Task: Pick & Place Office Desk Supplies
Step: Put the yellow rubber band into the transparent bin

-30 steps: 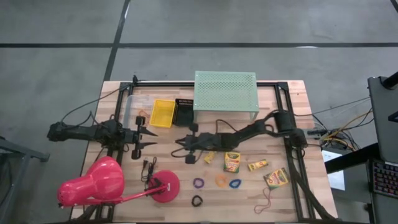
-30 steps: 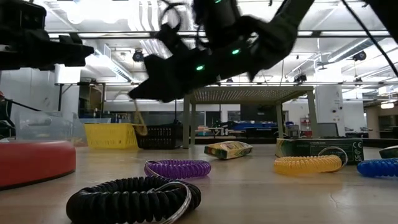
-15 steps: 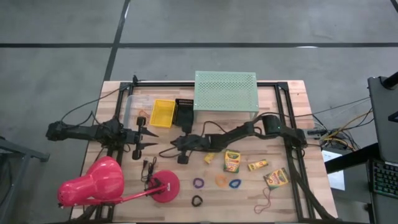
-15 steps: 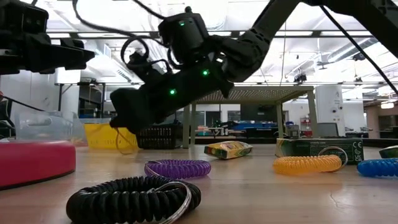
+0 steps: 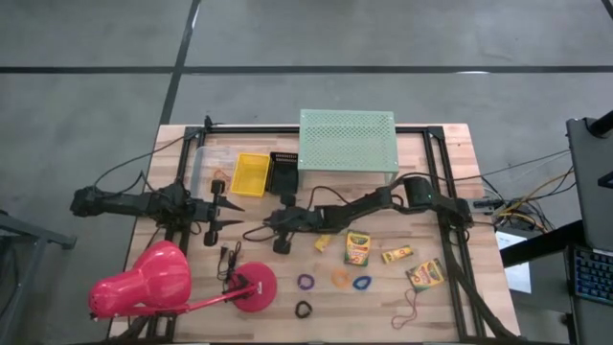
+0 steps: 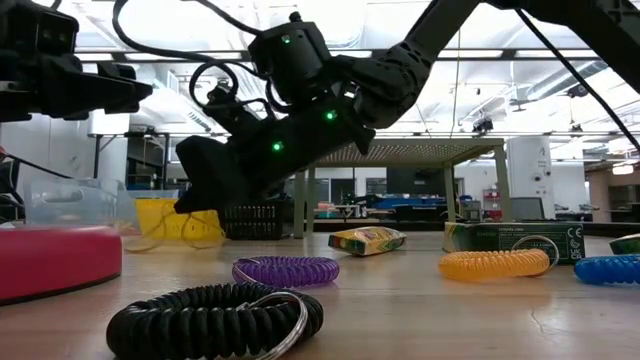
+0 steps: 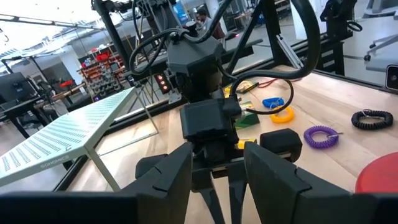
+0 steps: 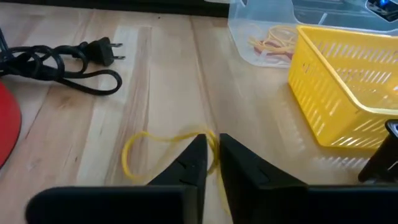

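My right gripper point(image 5: 259, 230) reaches across to the table's left-middle, low over the wood and slanting down. In the right wrist view its fingertips point(image 8: 211, 142) stand a narrow gap apart. A thin yellow rubber band point(image 8: 134, 155) runs into that gap, and its loop lies flat on the table. My left gripper point(image 5: 233, 213) waits open at the left, level, holding nothing. Crayon boxes point(image 5: 357, 248) and purple point(image 5: 306, 283), orange point(image 5: 341, 278), blue point(image 5: 362, 283) and black point(image 5: 304, 309) ring loops lie on the wood nearer the front. My right gripper has one strand of the rubber band point(image 8: 213, 155) between its fingers, which slant down from the table's right. The gap is wider than the strand, so I cannot tell whether either finger touches it. The band's loop point(image 8: 127, 163) rests slack on the table.
A clear container point(image 8: 267, 37) holding tan rubber bands, a yellow basket point(image 5: 251, 174) and a black basket point(image 5: 283, 172) stand just beyond my right gripper. The mint shelf point(image 5: 348, 140) is at the back. A black plug and cord point(image 8: 62, 62) and the pink lamp's base point(image 5: 255, 286) lie to the near left.
My right gripper has gone toward the table's left edge and down, tipping further downward. The rubber band hung below its fingers before; now its loop lies spread on the table.
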Robot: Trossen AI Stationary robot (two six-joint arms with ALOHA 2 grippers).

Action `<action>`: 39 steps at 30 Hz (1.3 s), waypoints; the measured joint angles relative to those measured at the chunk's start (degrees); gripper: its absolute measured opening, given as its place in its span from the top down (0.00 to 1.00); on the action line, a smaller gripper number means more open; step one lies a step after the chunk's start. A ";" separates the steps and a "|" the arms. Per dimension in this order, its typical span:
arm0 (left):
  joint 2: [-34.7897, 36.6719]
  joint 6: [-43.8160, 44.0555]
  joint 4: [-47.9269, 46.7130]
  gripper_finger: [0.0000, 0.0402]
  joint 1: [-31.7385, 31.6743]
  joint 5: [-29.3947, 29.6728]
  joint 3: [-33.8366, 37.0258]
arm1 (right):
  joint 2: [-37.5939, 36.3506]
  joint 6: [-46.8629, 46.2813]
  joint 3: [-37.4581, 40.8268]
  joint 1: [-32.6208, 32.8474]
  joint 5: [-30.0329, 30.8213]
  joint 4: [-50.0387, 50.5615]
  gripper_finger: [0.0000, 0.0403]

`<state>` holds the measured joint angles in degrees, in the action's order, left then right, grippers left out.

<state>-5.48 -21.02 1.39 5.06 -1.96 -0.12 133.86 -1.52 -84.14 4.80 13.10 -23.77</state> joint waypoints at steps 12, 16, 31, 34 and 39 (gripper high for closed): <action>0.00 0.02 0.00 0.63 0.00 0.00 0.00 | -0.06 0.44 0.00 0.13 -0.13 -0.04 0.60; 0.00 0.02 0.00 0.63 0.00 0.00 0.00 | -2.11 0.21 0.48 0.27 -1.90 1.14 0.57; -0.45 0.16 0.00 0.63 0.00 0.01 0.00 | -27.00 4.25 20.94 -0.17 -12.07 0.53 0.60; -0.39 0.15 -0.07 0.63 0.00 0.19 0.00 | -31.92 3.29 26.72 -0.22 -11.61 -2.48 0.62; -0.37 0.14 -0.07 0.63 0.00 0.22 0.00 | -38.69 3.60 34.33 -0.20 -11.61 -8.30 0.65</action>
<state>-5.85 -20.87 1.32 5.06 -1.74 -0.12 95.17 2.08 -49.80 4.60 1.50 -32.06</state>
